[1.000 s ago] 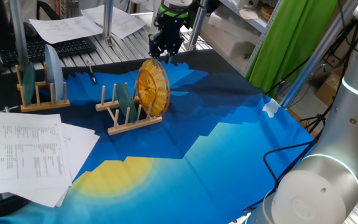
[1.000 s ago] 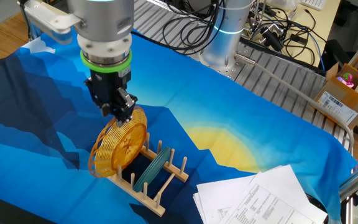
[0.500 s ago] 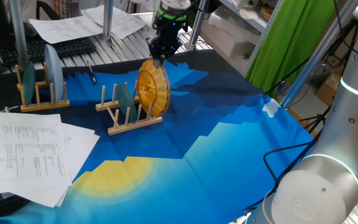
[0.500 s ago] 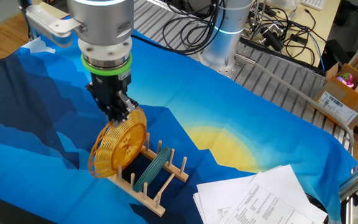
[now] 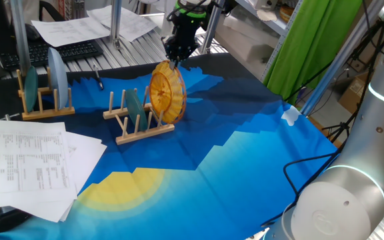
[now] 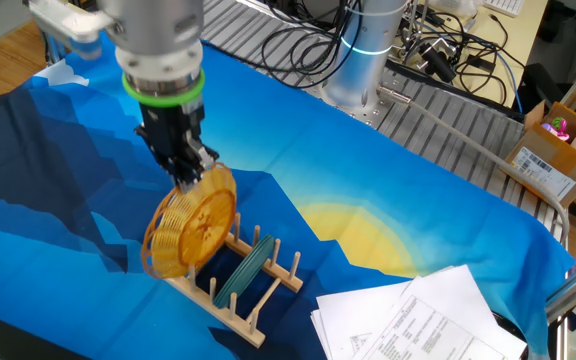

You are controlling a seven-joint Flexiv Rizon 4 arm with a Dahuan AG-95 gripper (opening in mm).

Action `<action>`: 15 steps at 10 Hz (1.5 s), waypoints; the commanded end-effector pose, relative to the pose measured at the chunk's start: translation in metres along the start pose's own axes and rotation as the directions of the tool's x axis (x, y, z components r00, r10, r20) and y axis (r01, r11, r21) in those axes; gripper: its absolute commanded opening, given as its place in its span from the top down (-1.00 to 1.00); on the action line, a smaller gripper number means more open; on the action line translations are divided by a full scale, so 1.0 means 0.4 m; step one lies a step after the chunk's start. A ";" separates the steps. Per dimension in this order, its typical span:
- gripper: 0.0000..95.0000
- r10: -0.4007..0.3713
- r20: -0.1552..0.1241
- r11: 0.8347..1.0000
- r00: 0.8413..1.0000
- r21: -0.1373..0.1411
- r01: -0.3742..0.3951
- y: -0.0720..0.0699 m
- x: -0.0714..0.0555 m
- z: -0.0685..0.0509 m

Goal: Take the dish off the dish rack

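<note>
Wicker dish [image 5: 166,92] clamped at top rim by gripper [image 5: 176,60], raised slightly since earlier (lift begun); lower edge barely above rack [image 5: 137,127].

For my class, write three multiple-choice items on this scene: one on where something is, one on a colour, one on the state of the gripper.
1. Where is the woven yellow-orange wicker dish?
A. upright at the end of the light wooden dish rack
B. flat on the papers
C. on the keyboard

2. What colour is the smooth plate in that rack?
A. red
B. dark green
C. white

3. What is the gripper doing?
A. hanging open, apart
B. shut on the dish's top rim
C. resting on the cloth

Key: 1 A, it stands on edge there; 2 B, seen between the pegs; 3 B, its fingers pinch the rim.
</note>
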State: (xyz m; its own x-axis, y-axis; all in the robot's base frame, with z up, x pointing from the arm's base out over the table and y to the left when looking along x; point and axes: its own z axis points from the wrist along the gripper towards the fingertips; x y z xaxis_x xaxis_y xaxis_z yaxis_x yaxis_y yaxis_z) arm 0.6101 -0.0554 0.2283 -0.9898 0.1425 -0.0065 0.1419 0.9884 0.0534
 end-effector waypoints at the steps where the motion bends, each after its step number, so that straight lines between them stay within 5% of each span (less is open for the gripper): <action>1: 1.00 -0.001 -0.010 1.000 1.000 -0.004 0.001 -0.013 0.014 -0.028; 4: 1.00 -0.004 -0.040 1.000 0.999 -0.028 0.003 -0.049 0.043 -0.085; 11: 1.00 0.026 -0.071 1.000 0.997 -0.007 -0.026 -0.015 0.075 -0.244; 15: 1.00 -0.050 -0.087 0.999 0.995 0.003 0.050 -0.073 0.070 -0.285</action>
State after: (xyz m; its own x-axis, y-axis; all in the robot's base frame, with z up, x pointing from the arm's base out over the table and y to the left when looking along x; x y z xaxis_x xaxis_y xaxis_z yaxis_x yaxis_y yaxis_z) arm 0.5744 -0.0846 0.3391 -0.9930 0.0930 0.0732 0.0969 0.9940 0.0515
